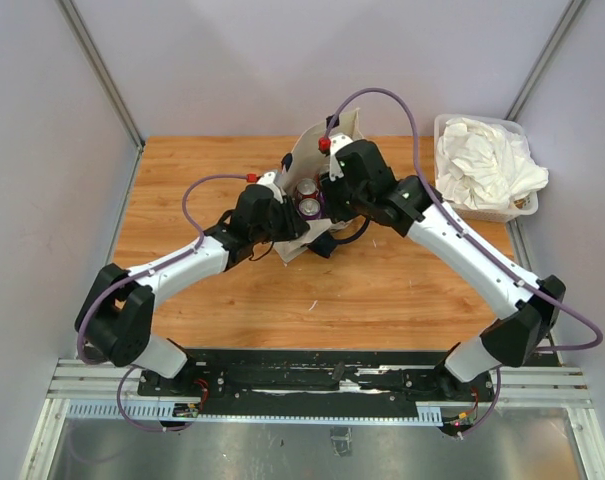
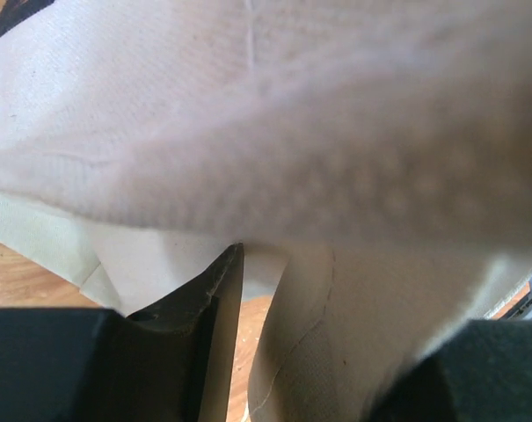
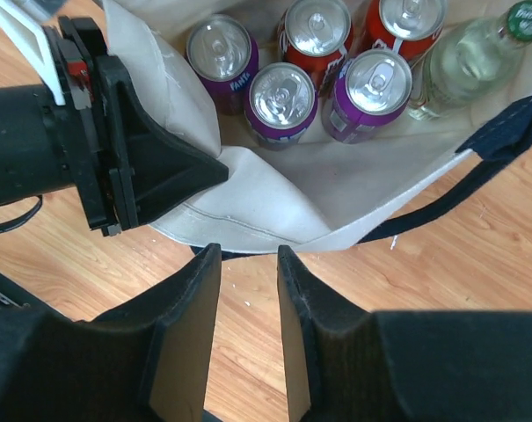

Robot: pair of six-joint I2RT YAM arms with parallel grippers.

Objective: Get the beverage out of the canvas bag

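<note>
At the canvas bag (image 3: 274, 189) rim, left end effector (image 3: 214, 169) is closing on cloth; right end effector (image 3: 248, 338) hovers, narrowly parted, empty.

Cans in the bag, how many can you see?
5. Three purple: back left, front middle, front right. Two red behind: middle, right. More may be hidden.

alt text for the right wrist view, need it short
Canvas bag lying open on a wooden table, showing three purple cans, two red cans and a clear green-capped bottle. The left gripper is closing on the bag's rim; the right gripper hovers nearby, holding nothing.
</note>
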